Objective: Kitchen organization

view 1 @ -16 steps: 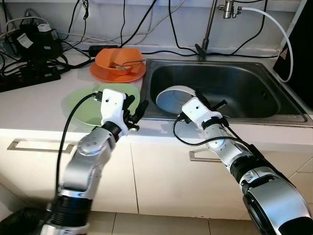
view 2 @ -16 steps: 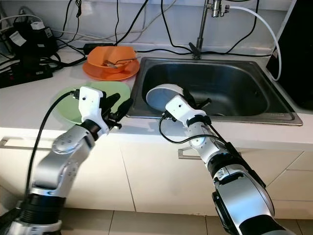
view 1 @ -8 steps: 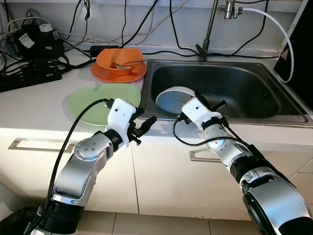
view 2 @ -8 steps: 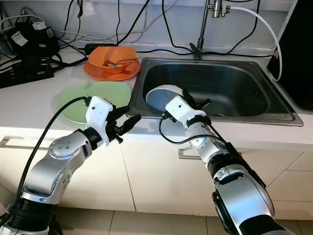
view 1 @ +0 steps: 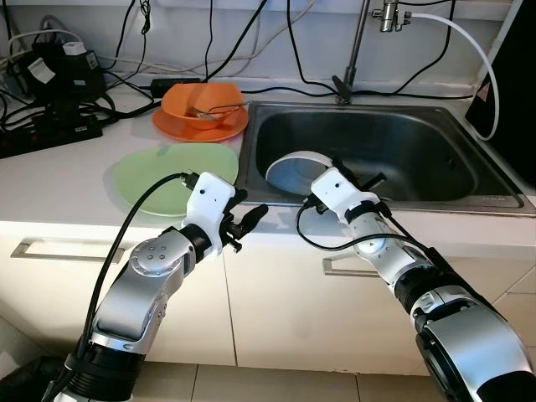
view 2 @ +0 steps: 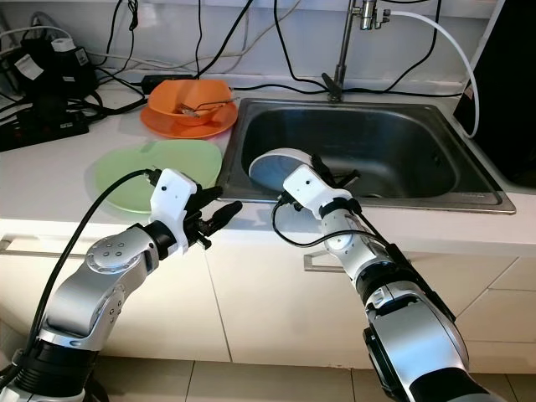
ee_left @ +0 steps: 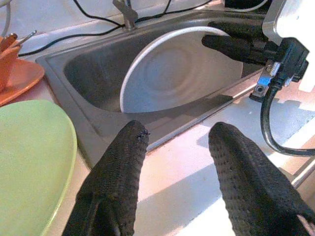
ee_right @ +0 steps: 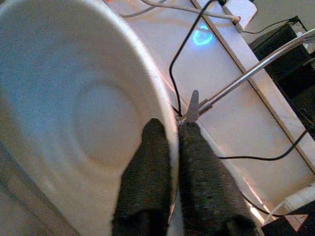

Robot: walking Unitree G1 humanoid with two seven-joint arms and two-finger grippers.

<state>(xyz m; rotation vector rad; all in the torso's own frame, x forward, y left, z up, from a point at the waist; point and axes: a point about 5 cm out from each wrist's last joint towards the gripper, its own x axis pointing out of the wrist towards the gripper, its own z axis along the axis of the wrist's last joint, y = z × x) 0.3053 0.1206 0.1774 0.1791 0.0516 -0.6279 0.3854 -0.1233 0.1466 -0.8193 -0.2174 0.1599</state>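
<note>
— Two grippers; which is nearer the white bowl [view 1: 293,172]?
— The right gripper [ee_right: 172,147] is pinching its rim, apparently tilted, inside the sink [view 1: 435,151].
— And the left gripper [ee_left: 177,147]?
— It is hovering unclenched at the counter edge beside the green plate [view 1: 163,176].

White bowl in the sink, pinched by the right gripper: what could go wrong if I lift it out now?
The right gripper holds the white bowl only by its rim, so it may swing or slip. The bowl stands tilted against the sink wall and could knock it. The open left gripper hovers nearby, in a likely path.
</note>
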